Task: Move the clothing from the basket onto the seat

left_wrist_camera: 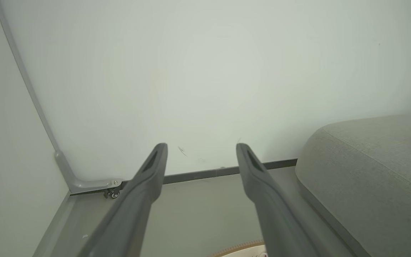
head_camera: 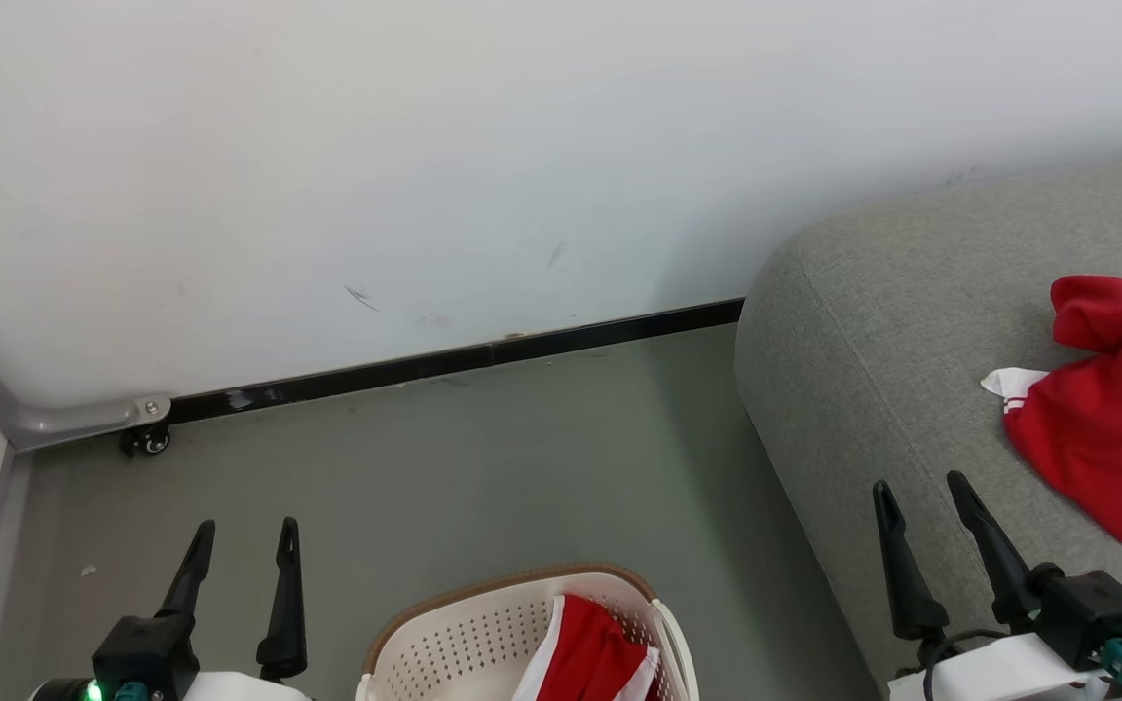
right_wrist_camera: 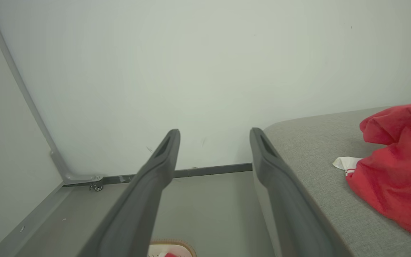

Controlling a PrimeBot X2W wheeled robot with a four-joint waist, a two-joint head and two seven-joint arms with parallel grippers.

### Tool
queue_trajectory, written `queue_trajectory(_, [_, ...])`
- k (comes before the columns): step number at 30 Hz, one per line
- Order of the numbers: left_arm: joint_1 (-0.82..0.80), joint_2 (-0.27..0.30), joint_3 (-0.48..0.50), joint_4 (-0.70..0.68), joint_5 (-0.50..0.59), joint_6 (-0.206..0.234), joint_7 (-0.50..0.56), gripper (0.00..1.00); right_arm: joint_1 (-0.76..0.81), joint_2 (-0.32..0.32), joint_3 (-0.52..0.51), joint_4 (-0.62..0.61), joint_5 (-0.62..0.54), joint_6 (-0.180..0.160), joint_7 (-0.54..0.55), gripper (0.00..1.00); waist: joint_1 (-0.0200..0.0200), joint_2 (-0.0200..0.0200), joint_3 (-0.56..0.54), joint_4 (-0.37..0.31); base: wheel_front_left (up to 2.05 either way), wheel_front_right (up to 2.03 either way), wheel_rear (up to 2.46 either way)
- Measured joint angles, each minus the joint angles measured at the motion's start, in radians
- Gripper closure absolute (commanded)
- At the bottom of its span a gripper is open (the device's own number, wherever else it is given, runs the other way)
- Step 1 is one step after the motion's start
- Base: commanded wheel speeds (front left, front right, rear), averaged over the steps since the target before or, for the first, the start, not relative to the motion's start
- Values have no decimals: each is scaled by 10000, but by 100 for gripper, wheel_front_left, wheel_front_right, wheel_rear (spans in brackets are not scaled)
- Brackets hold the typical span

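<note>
The cream basket (head_camera: 464, 633) with a brown rim stands on the floor at the bottom centre of the head view, and a red garment with white trim (head_camera: 592, 654) lies inside it. Another red piece of clothing (head_camera: 1102, 419) lies bunched on the grey seat (head_camera: 873, 389) at the right; the right wrist view shows this clothing (right_wrist_camera: 394, 167) on the seat (right_wrist_camera: 309, 150) too. My left gripper (head_camera: 244, 531) hangs open over the floor, left of the basket. Open as well, my right gripper (head_camera: 921, 487) hovers over the seat's front left part, left of the red clothing. Neither holds anything.
A white wall with a dark baseboard (head_camera: 464, 355) runs behind the floor. A grey metal frame with a small caster (head_camera: 147, 440) stands in the left corner. Bare grey floor (head_camera: 483, 467) lies between the basket and the wall.
</note>
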Motion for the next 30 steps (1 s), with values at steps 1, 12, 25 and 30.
queue_trajectory(1, [0, 6, 21, 10, 0, -40, 0, 0, 4, 2, 0, -10, 0, 0, 19, 0, 0, 0, 8, 0, 0, 0, 0])
queue_trajectory(12, [-3, 15, -73, 44, 186, -433, 0, 0, 133, 17, -2, -401, -6, -2, 119, 0, 0, 0, 149, -34, 0, 0, 0])
queue_trajectory(25, [-593, -180, -1304, 717, 600, -1436, 0, 0, 133, 52, -372, -1045, -113, 0, 176, 0, 0, 0, 506, -164, 0, 0, 0])
queue_trajectory(30, [-1127, -230, -1751, 1264, 779, -1852, 2, 0, 137, 58, -527, -1386, -113, 0, 194, 0, 0, 0, 774, -274, 0, 0, 0])
